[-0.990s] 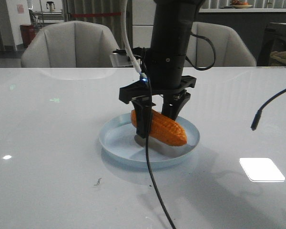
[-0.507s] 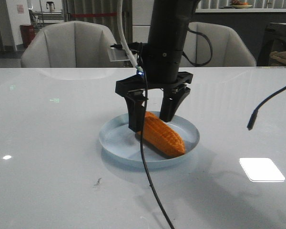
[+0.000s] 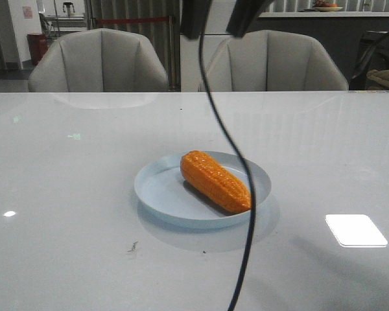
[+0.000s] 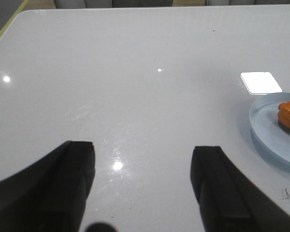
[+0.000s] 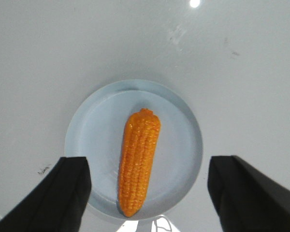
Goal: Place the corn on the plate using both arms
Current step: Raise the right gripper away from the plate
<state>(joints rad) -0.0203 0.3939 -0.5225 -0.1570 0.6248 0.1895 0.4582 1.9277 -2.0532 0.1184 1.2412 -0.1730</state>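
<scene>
No readable text, label, brand, number or sign is showing anywhere. A small pale notice on the white back wall (image 3: pixel 27 11), at about ten o'clock in the front view, is appearing too blurred to read.

An office or meeting room; padded chairs (image 3: pixel 100 59) behind a glossy white table (image 3: pixel 71 194).

The bench (image 3: pixel 65 194) is viewed forward from low in front. The plate (image 5: pixel 87 125) is seen from directly above by the right wrist view, and obliquely by the left.
</scene>
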